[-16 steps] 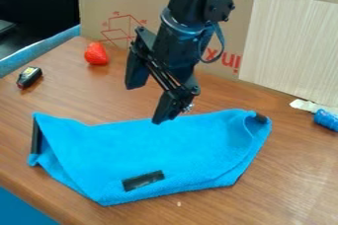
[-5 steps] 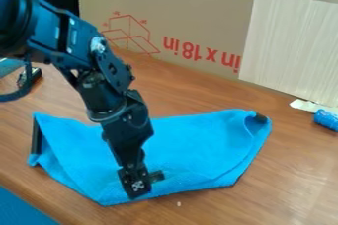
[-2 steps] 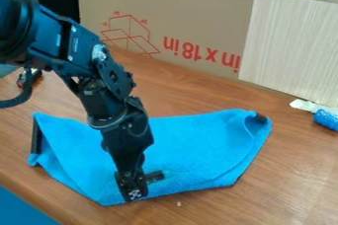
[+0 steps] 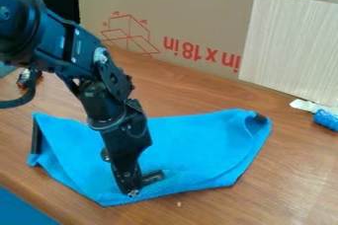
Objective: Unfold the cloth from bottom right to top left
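"Cloth (image 4: 198, 140), blue, textile, folded: how many?"

"One, at six o'clock. One angular black gripper (image 4: 134, 192) stood over its seven-o'clock edge; I couldn't tell its opening or grip. One black jointed arm (image 4: 109, 95) hid some cloth."

The black arm (image 4: 76, 49) reaches in over the left side of the bench (image 4: 300, 179), as the camera sees it, and slopes down toward the near edge. Past a bend at its middle joint it drops more steeply, leaning slightly. The gripper (image 4: 133, 192) is low over the near part, tip pointing down. A dark cable (image 4: 21, 101) curves beneath the upper arm.
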You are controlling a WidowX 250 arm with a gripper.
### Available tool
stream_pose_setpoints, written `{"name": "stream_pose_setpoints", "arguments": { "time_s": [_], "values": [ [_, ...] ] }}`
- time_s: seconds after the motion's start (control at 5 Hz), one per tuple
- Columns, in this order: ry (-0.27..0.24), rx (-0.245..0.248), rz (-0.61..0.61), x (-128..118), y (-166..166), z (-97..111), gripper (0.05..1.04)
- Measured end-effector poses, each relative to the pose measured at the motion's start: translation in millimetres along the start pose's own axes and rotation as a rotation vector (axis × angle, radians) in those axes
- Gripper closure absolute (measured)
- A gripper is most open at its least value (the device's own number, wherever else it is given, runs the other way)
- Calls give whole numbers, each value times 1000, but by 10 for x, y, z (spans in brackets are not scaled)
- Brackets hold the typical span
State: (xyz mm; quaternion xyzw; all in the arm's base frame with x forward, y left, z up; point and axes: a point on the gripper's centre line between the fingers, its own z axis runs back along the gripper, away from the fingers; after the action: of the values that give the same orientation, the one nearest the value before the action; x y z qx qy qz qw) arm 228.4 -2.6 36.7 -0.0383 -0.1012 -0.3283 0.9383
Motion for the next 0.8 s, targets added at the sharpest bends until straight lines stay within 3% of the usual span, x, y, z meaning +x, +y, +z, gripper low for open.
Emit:
{"name": "stream_pose_setpoints", "arguments": {
  "time_s": [0.2, 0.4, 0.8],
  "values": [
    [1, -22, 8, -22, 7, 19, 1020],
    [-28, -31, 33, 5, 98, 144, 1032],
    [-132, -15, 165, -67, 545, 663, 1033]
  ]
}}
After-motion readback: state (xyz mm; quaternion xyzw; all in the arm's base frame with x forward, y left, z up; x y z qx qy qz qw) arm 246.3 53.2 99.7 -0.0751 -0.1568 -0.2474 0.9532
